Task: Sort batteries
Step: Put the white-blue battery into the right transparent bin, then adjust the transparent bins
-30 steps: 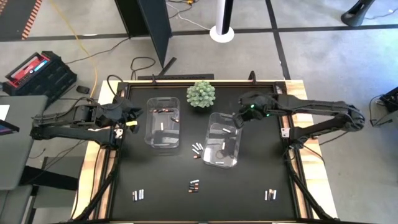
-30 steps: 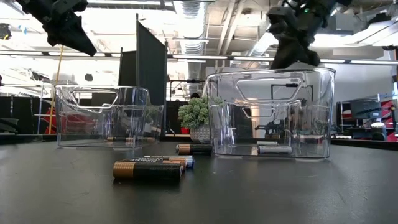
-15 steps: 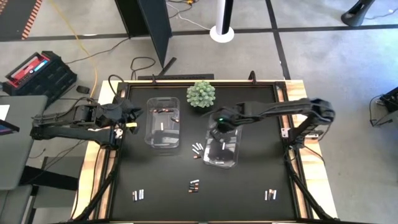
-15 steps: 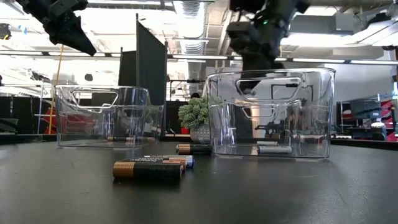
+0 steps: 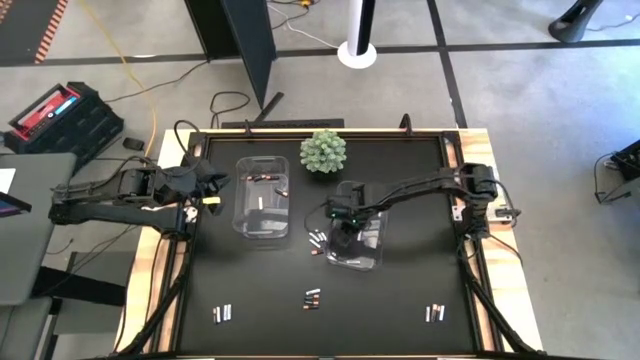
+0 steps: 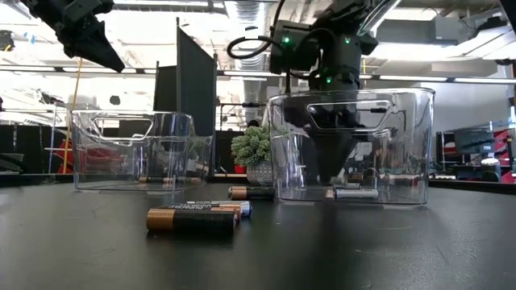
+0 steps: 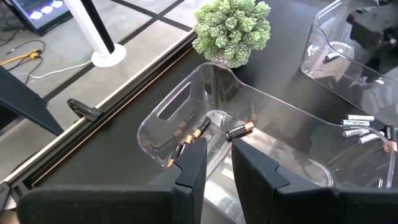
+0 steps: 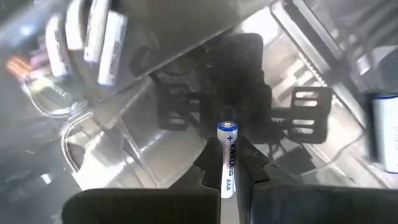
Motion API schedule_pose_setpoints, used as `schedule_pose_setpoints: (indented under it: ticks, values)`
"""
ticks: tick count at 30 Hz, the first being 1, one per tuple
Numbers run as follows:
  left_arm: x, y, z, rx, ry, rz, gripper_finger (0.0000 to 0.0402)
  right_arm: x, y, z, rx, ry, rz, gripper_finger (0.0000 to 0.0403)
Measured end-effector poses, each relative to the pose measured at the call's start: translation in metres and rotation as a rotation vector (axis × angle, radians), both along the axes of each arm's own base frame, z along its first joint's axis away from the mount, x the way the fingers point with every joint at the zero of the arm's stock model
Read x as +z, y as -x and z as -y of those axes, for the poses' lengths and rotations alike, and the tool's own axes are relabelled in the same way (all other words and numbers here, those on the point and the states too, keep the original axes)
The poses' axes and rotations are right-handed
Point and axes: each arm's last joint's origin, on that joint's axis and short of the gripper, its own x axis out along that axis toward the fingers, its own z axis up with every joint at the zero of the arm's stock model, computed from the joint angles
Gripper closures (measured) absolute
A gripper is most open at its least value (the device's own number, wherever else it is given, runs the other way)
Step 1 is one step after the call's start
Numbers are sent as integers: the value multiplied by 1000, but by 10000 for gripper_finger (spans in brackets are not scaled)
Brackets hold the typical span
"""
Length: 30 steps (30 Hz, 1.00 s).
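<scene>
The left gripper hangs at the table's left edge, just outside the left clear bin, nothing between its fingers, which stand slightly apart with only a narrow gap. That bin is thin, glossy see-through plastic with rounded corners and a cut-out handle; on its floor lie a few dark cells with copper ends. Behind and between the two bins stands a green spiky ball plant.

In front of the bins, on the matte black table, small groups of loose batteries wait: slim smooth cylinders, some dark with copper ends, some pale silver-white (they would roll readily on this flat top).

The right gripper is down inside the right clear bin, its fingers clamped on a white AAA cell that stands out past the fingertips, plus end outward. Another pale cell lies on this bin's floor.

The step in hand appears to be dropping that pale cell among its kind. It would go best with the gripper kept low and clear of the bin's thin walls, which look light enough to slide if nudged, and with the fingers parted close to the floor so the cell does not bounce or roll out.
</scene>
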Motion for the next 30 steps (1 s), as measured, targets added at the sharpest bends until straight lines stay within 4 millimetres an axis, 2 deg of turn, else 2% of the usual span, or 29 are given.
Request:
schedule_pose_setpoints:
  ticks: [3, 7, 18, 24, 30]
  values:
    - [0, 0, 0, -9, -12, -11, 329, -10, -2, -6, 12, -1, -31, 377]
    - [0, 0, 0, -17, -22, -21, 329, -10, -2, -10, 19, -1, -31, 367]
    - [0, 0, 0, -18, -23, -23, 329, -9, -1, -10, -8, -12, -37, 290]
    - [0, 0, 0, -18, -23, -23, 329, 14, -5, -9, -7, -14, -85, 270]
    - [0, 0, 0, -19, -23, -23, 329, 50, -14, -9, -22, -7, -82, 266]
